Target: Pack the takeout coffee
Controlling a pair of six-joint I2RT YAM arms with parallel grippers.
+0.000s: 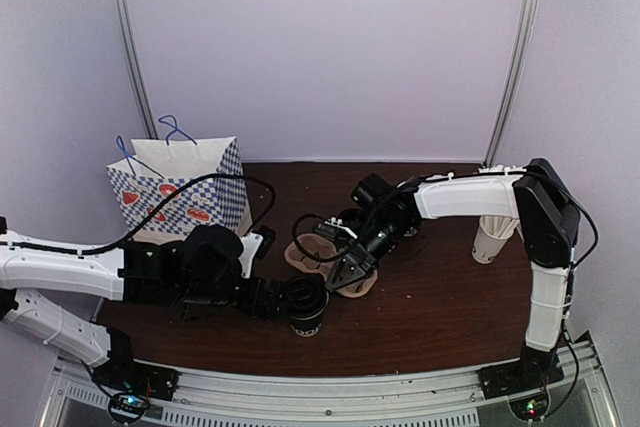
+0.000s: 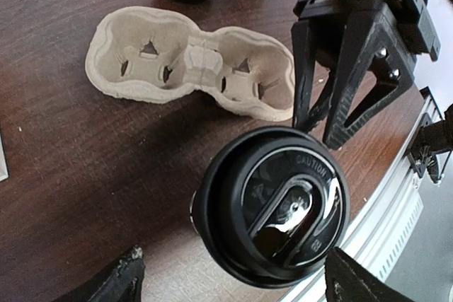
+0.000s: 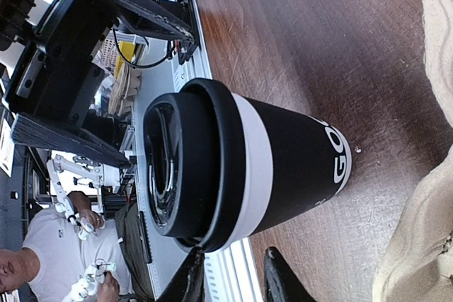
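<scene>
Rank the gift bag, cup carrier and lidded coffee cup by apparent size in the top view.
1. gift bag, clearly largest
2. cup carrier, partly hidden behind the right arm
3. lidded coffee cup, smallest

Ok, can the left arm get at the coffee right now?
Probably yes: the coffee stands upright between the open jaws of the left gripper, with nothing between; the right gripper sits close beyond it.

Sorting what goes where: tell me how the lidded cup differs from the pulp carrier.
The lidded cup is black; the pulp carrier is pale beige. The cup stands upright; the carrier lies flat. The cup is capped; the carrier's wells are empty. Both rest on the brown table.
</scene>
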